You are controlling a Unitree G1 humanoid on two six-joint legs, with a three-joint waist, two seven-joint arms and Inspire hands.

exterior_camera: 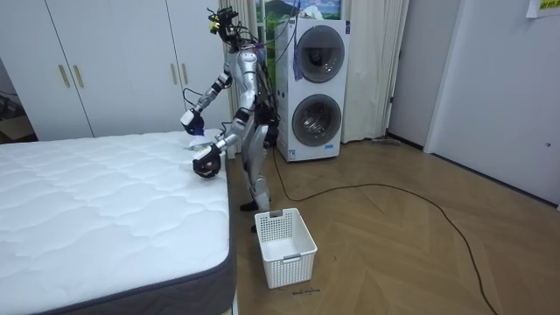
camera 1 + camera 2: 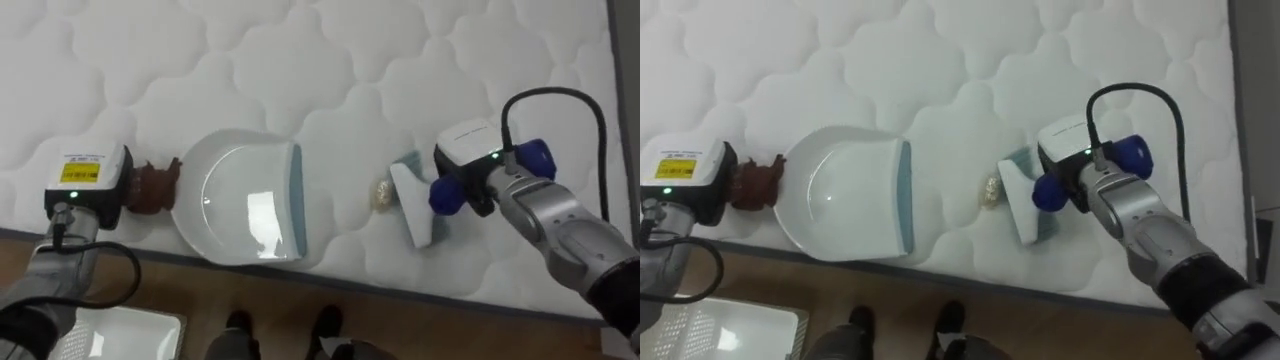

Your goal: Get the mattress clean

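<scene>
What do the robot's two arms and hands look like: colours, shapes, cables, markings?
Both forearms are silver-grey cylinders, each with a looping black cable. The left hand is dark reddish-brown, with a white box at its back bearing a yellow label and a green light. The right hand has blue parts and a white box with a green light.

white wardrobe (image 1: 114, 70) and stacked washing machines (image 1: 315, 87) behind, white basket (image 1: 284, 245) on wood floor (image 1: 420, 245)

my left arm: in from lower left, crossing the mattress's (image 2: 330, 60) near edge | my left hand (image 2: 150, 186): fingers curled on dustpan (image 2: 240, 205) handle | my right arm: reaching from lower right | my right hand (image 2: 475, 192): wrapped round brush (image 2: 415, 205) handle
</scene>
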